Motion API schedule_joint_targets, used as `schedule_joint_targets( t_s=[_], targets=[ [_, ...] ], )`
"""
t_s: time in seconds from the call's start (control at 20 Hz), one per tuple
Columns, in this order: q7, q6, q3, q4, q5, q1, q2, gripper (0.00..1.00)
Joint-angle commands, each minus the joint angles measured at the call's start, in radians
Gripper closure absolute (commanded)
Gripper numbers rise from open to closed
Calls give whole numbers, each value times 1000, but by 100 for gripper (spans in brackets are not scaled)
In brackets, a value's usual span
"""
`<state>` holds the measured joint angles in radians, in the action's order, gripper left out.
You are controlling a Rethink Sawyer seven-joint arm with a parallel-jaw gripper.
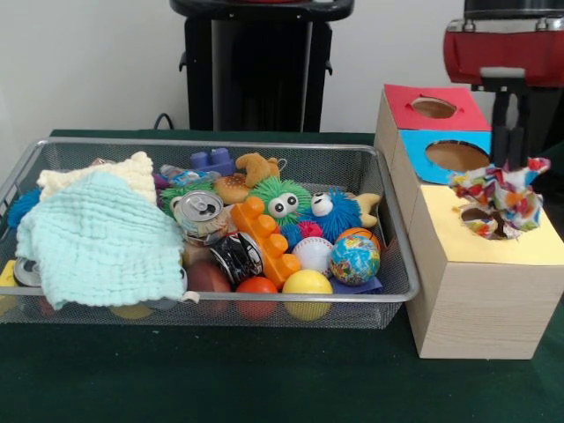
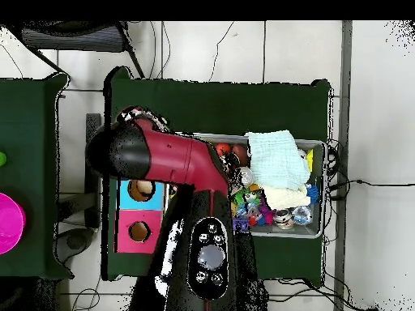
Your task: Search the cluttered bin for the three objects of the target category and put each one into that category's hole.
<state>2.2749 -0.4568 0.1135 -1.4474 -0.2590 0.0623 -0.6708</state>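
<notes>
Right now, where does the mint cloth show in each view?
Front view: the mint cloth lies at the left end of the wire bin.
Overhead view: the mint cloth sits at the bin's upper end, near the top rim.
Shared landmark: the blue-topped hole.

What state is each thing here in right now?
Dotted cloth: held in the gripper, hanging over the yellow hole.
Yellow hole: partly open, with the cloth hanging over it.
Blue hole: open.
Red hole: open.
Wire bin: full of clutter.
Mint cloth: crumpled, lying on top.
Soda can: on its side.
Gripper: above the cloth, fingers unclear.
</notes>
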Motion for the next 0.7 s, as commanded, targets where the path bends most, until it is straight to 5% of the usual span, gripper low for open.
schedule_joint_targets(
  t_s=[0.05, 0.7],
  targets=[
    [223, -104, -19, 64, -60, 4, 100, 100],
    [292, -253, 73, -60, -80, 103, 76, 100]
  ],
)
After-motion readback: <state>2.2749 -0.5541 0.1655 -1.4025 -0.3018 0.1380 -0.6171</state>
